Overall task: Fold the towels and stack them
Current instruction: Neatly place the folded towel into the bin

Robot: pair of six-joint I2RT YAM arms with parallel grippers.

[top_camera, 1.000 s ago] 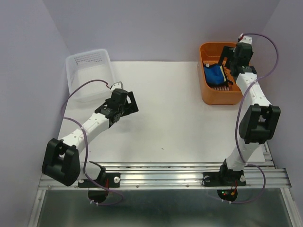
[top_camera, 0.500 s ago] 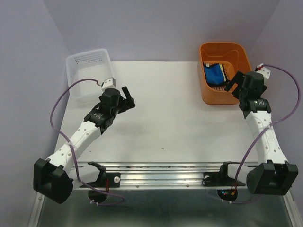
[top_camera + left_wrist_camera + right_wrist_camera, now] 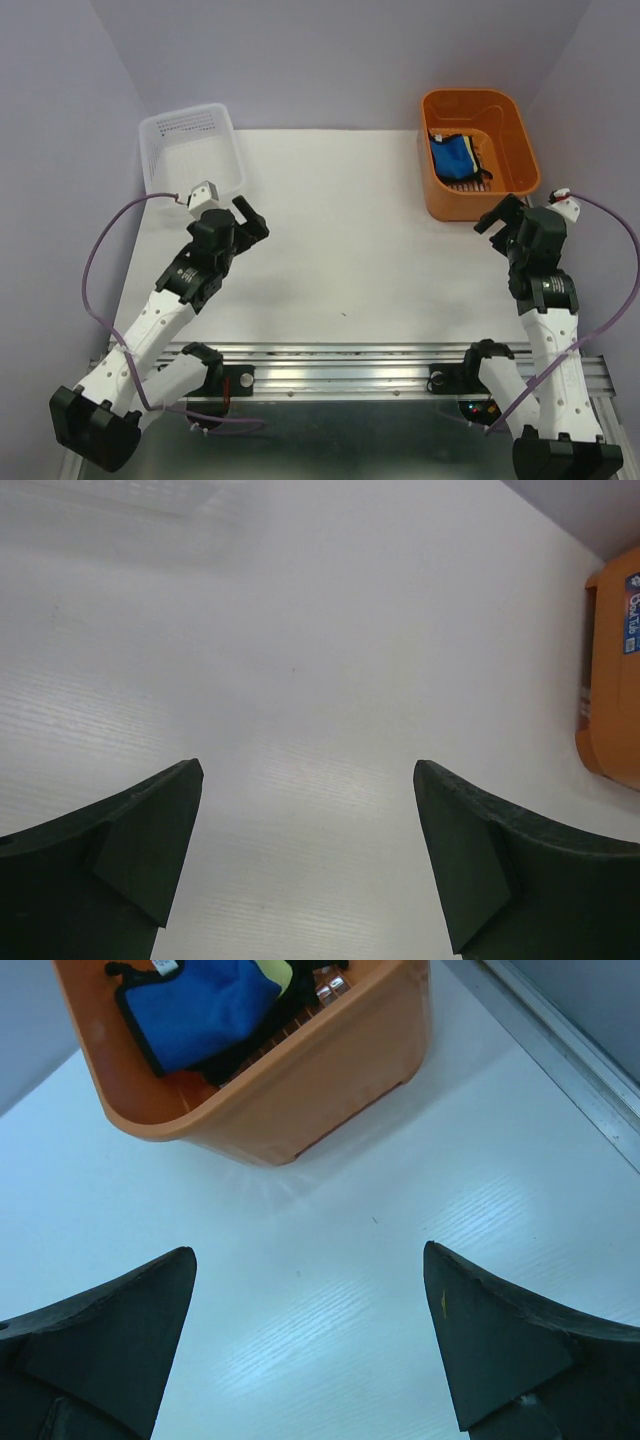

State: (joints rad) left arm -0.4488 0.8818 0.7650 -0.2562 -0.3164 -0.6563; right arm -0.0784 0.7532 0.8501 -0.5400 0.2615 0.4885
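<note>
The blue towel (image 3: 453,156) with dark edging lies in the orange bin (image 3: 510,110) at the back right. It also shows in the right wrist view (image 3: 195,1008), with a bit of the yellow towel (image 3: 271,968) beside it. The purple towel is not in view. My left gripper (image 3: 249,217) is open and empty over the bare table (image 3: 340,230), near the white basket. In the left wrist view (image 3: 308,775) nothing lies between its fingers. My right gripper (image 3: 497,214) is open and empty, just in front of the orange bin; its own view (image 3: 310,1255) shows only table between its fingers.
A white mesh basket (image 3: 190,150) stands at the back left. The orange bin's side (image 3: 610,670) shows at the right edge of the left wrist view. The table's metal edge (image 3: 560,1040) runs along the front. Purple walls enclose the table.
My right gripper has pulled out of the orange bin and back toward me, empty. My left arm has risen and moved slightly to the left. Both grippers stay open.
</note>
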